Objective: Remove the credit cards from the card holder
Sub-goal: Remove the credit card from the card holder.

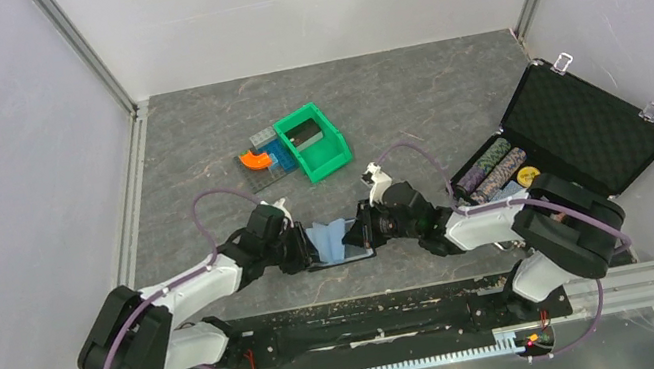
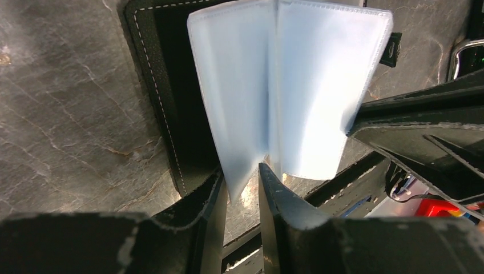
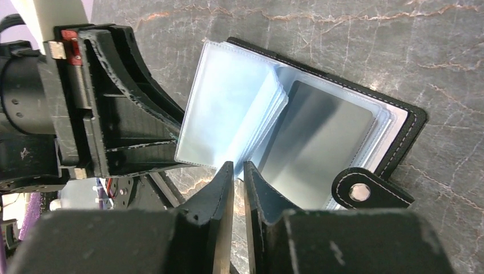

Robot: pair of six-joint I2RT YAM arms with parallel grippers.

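The card holder (image 1: 339, 246) lies open on the table between my two grippers, with its clear blue-grey sleeves lifted. My left gripper (image 1: 306, 246) (image 2: 240, 178) has its jaws close together on the lower corner of one raised sleeve (image 2: 245, 97). The black cover (image 2: 165, 85) lies behind it. My right gripper (image 1: 355, 233) (image 3: 238, 169) is shut on the edge of a bunch of sleeves (image 3: 259, 123). A dark grey credit card (image 3: 325, 142) shows inside the top sleeve of the flat panel (image 3: 412, 117). The snap strap (image 3: 365, 191) lies beside my right finger.
A green bin (image 1: 315, 141) stands behind the holder, with orange and blue pieces (image 1: 260, 161) next to it. A large black foam-lined case (image 1: 586, 123) lies open at the right, holding poker chips (image 1: 493, 170). White walls close in the table.
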